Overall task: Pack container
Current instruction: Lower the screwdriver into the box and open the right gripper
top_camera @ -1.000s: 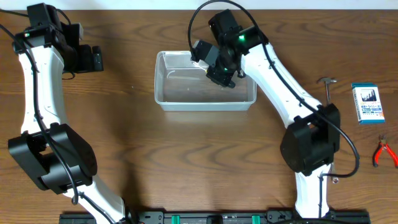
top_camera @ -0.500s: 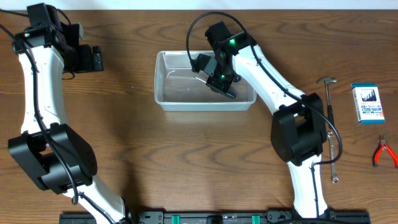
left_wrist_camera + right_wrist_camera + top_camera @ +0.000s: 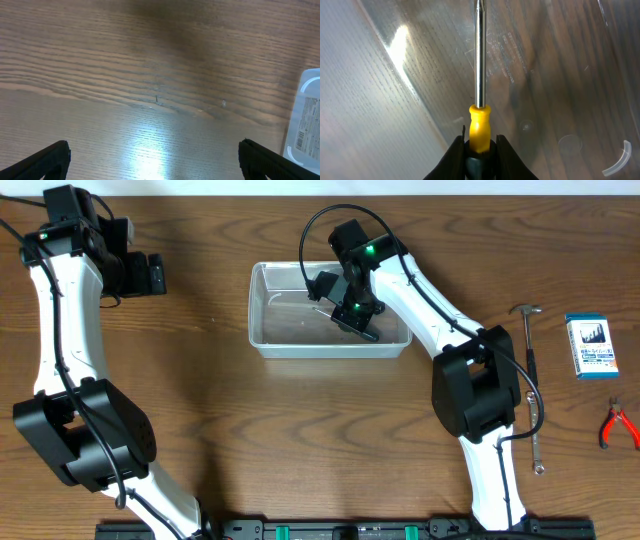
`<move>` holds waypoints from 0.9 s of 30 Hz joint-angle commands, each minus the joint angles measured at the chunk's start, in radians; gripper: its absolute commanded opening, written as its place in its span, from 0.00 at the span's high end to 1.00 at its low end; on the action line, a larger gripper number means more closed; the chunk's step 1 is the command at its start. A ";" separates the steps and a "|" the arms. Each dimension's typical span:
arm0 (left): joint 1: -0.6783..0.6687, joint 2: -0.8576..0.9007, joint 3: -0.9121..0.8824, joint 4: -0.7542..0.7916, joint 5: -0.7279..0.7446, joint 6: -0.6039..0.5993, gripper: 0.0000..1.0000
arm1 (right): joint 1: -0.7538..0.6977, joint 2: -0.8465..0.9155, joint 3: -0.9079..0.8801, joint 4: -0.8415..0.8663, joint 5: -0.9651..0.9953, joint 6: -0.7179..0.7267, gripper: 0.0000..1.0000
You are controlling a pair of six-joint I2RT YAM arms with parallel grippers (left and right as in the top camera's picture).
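I see the container (image 3: 300,348), clear rigid plastic, rimmed, rounded corners, at 12 o'clock on the dark woodgrain table (image 3: 200,400). Its long axis runs 9-to-3 in the overhead view. Inside it my right gripper (image 3: 479,142) is pinching a screwdriver (image 3: 479,60) by the black handle behind the yellow collar. The round chrome shaft points to 12 in the wrist view, over the scuffed bin floor. My left gripper (image 3: 152,155) sits at 10 o'clock of the bin, fingers spread wide. A hammer (image 3: 527,330) and a blue-and-white box (image 3: 591,346) lie out at 3 o'clock.
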 commanded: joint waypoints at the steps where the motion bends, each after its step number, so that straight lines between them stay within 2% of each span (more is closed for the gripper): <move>1: 0.002 0.007 -0.008 -0.003 -0.012 0.010 0.02 | 0.002 0.021 0.008 0.003 -0.012 -0.003 0.88; 5: 0.002 0.007 -0.008 -0.003 -0.012 0.010 0.02 | 0.002 0.021 0.008 0.009 -0.011 0.000 0.81; 7: 0.002 0.007 -0.007 -0.003 -0.012 0.010 0.02 | 0.002 0.021 0.008 0.011 -0.011 0.000 0.71; 10: 0.002 0.007 -0.008 -0.003 -0.012 0.010 0.02 | 0.002 0.021 0.008 0.016 -0.011 0.000 0.65; 12: 0.002 0.007 -0.008 -0.003 -0.012 0.010 0.02 | 0.002 0.021 0.008 0.018 -0.011 0.000 0.57; 15: 0.002 0.007 -0.007 -0.003 -0.012 0.010 0.02 | 0.002 0.019 0.008 0.020 -0.011 0.007 0.58; 21: 0.002 0.007 -0.008 -0.003 -0.012 0.010 0.02 | 0.002 -0.003 0.084 0.000 -0.024 0.113 0.57; 22: 0.002 0.007 -0.008 -0.003 -0.012 0.010 0.02 | 0.002 -0.010 0.111 -0.014 -0.027 0.113 0.54; 25: 0.002 0.007 -0.008 -0.003 -0.012 0.010 0.02 | 0.002 -0.031 0.219 -0.087 -0.026 0.125 0.37; 27: 0.002 0.007 -0.008 -0.003 -0.012 0.010 0.02 | 0.000 -0.047 0.303 -0.148 -0.014 0.150 0.22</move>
